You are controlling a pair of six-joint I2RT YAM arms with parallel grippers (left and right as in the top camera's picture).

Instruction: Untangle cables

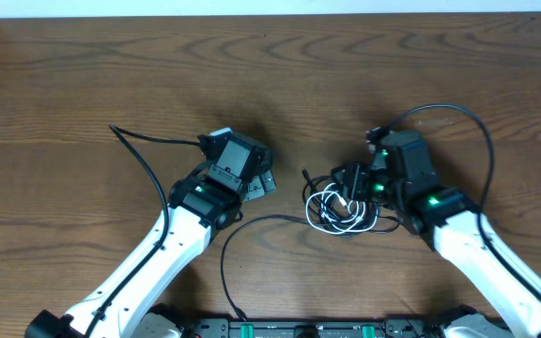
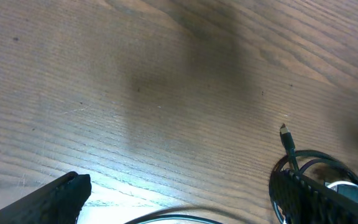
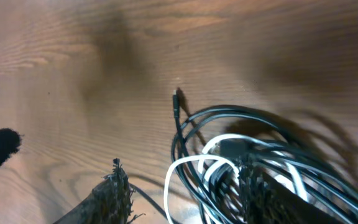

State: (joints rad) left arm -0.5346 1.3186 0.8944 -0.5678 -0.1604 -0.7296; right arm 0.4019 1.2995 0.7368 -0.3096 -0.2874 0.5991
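Lying in a messy heap of thin, bendy black loops and one white loop on the wooden table (image 1: 111, 75), the cables (image 1: 341, 205) sit between the half-open jaws of the right gripper (image 3: 182, 180), while the left gripper (image 2: 179, 186) gapes wide, holding nothing.

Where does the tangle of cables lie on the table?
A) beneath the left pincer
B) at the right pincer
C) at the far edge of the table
B: the cables lie at the fingertips of the right pincer, clearly apart from the left pincer.
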